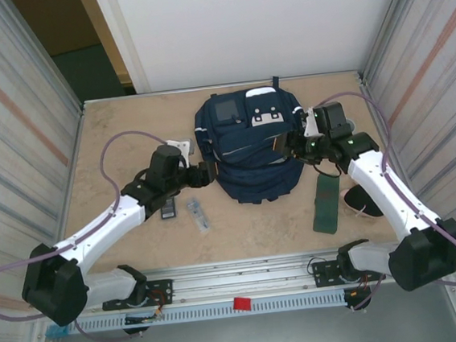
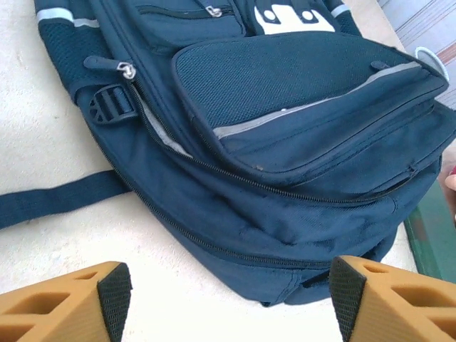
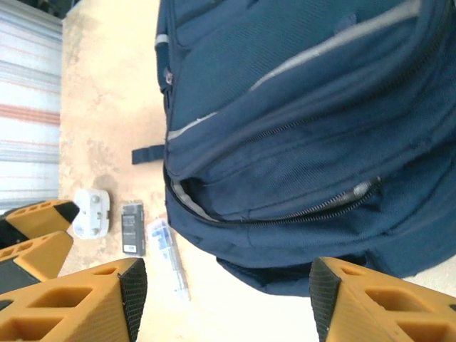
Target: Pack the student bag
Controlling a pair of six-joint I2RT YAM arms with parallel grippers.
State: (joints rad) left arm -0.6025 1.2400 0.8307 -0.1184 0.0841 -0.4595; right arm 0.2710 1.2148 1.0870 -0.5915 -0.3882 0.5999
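navy student bag lying on the counter, left end effector released beside it, right end effector released too, both empty

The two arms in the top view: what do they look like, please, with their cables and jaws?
Both the left arm and the right arm have white link covers, black joints and black bases. A mauve cable loops from each. The jaws are orange-tan fingers with triangular cut-outs and black ribbed pads.
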